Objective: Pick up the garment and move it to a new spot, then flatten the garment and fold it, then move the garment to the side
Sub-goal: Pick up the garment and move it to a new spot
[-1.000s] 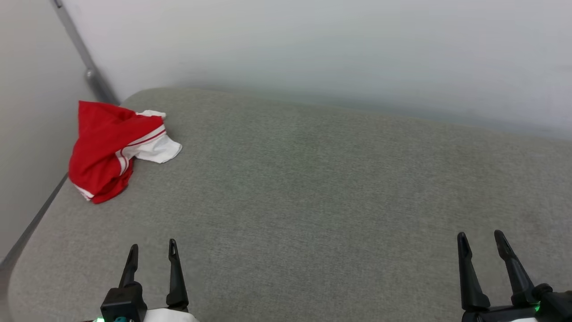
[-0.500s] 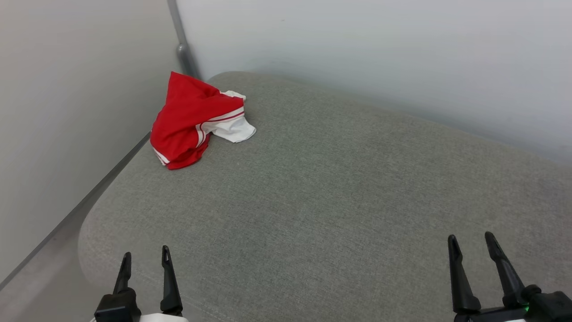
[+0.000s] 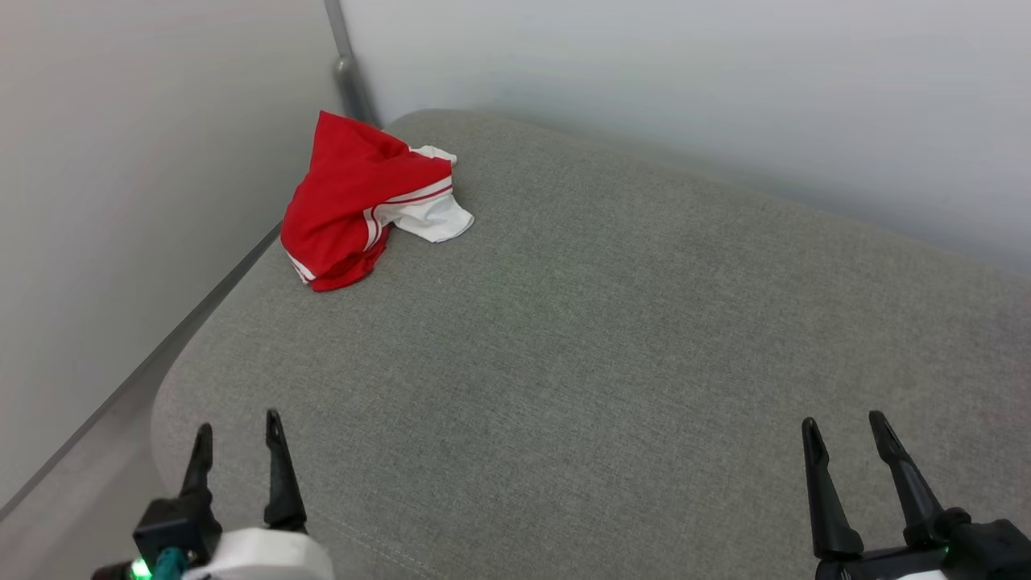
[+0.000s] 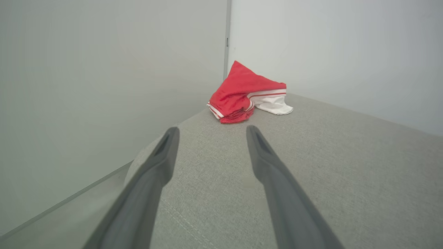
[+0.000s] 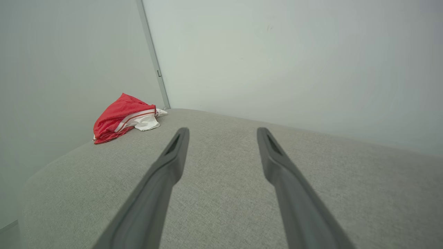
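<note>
Red-and-white shirt (image 3: pixel 362 205) lies crumpled on the grey woven cushion (image 3: pixel 612 338); left gripper (image 3: pixel 236 435) and right gripper (image 3: pixel 842 435) gape empty.

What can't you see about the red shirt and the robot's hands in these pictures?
- Red shirt, all views: it lies bunched up, so its own folds hide its front and its full shape.
- Left hand and right hand, head view: both open, but the bottom edge cuts off the arms behind them.
- Grey cushion, head view: the right edge cuts off its end.
</note>
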Robot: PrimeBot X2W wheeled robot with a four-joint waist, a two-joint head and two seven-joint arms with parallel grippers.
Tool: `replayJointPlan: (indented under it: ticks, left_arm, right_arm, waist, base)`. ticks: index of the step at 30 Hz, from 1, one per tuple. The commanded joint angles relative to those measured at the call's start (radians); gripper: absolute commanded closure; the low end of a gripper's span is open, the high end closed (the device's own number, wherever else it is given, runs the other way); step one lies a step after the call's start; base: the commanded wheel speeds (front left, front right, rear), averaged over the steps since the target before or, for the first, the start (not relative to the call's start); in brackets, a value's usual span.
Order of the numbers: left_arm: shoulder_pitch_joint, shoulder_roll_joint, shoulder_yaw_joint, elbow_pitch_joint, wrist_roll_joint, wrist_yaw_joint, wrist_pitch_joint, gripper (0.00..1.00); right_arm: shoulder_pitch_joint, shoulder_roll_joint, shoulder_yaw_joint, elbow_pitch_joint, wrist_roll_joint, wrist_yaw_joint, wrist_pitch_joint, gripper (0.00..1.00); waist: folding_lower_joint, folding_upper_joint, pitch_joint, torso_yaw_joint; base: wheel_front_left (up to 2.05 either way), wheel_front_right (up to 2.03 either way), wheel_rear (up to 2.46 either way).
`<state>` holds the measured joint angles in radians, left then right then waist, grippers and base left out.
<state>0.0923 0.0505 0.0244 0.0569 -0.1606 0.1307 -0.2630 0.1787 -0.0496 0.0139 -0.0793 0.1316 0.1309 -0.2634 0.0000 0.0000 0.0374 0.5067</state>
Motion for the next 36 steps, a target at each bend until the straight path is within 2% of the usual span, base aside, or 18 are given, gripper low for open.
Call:
replayJointPlan:
  ticks: [1, 6, 13, 19, 24, 27, 32, 36]
  left_arm:
    - [-0.042, 0.0, 0.022, 0.006, 0.002, -0.018, -0.003, 0.0]
    - [-0.215, 0.028, 0.128, 0.039, -0.006, -0.099, -0.003, 0.0]
    - [-0.495, 0.117, 0.291, 0.072, -0.032, -0.152, -0.003, 0.0]
    - [-0.719, 0.226, 0.357, 0.161, -0.046, -0.197, -0.003, 0.0]
    - [-0.892, 0.3, 0.358, 0.297, -0.09, -0.231, -0.002, 0.0]
    - [-0.988, 0.367, 0.34, 0.392, -0.114, -0.246, 0.021, 0.0]
    - [-1.112, 0.457, 0.297, 0.54, -0.16, -0.258, 0.111, 0.0]
    - [-1.178, 0.523, 0.217, 0.636, -0.223, -0.259, 0.243, 0.0]
  right_arm:
    - [-0.012, -0.001, -0.002, -0.005, -0.01, 0.0, -0.002, 0.0]
    - [-0.047, -0.001, -0.008, -0.026, -0.049, 0.0, -0.002, 0.0]
    - [-0.118, -0.001, -0.041, -0.065, -0.114, 0.0, -0.002, 0.0]
    - [-0.176, -0.001, -0.073, -0.119, -0.169, 0.0, -0.002, 0.0]
    - [-0.228, -0.018, -0.083, -0.187, -0.209, 0.0, -0.002, 0.0]
    - [-0.248, -0.036, -0.085, -0.232, -0.218, 0.0, -0.002, 0.0]
    - [-0.272, -0.053, -0.094, -0.292, -0.226, 0.0, -0.002, 0.0]
    - [-0.289, -0.059, -0.083, -0.334, -0.227, 0.0, -0.002, 0.0]
  waist:
    - [0.0, 0.0, 0.015, -0.001]
    - [0.0, 0.0, 0.095, -0.029]
    - [0.0, 0.0, 0.224, -0.083]
    - [0.0, 0.0, 0.347, -0.117]
    - [0.0, 0.0, 0.454, -0.134]
    - [0.0, 0.0, 0.511, -0.147]
    - [0.0, 0.0, 0.584, -0.172]
    - [0.0, 0.0, 0.632, -0.198]
  base:
    - [0.0, 0.0, 0.0]
    - [0.0, 0.0, 0.0]
    - [0.0, 0.0, 0.0]
    - [0.0, 0.0, 0.0]
    - [0.0, 0.0, 0.0]
    - [0.0, 0.0, 0.0]
    - [0.0, 0.0, 0.0]
    - [0.0, 0.0, 0.0]
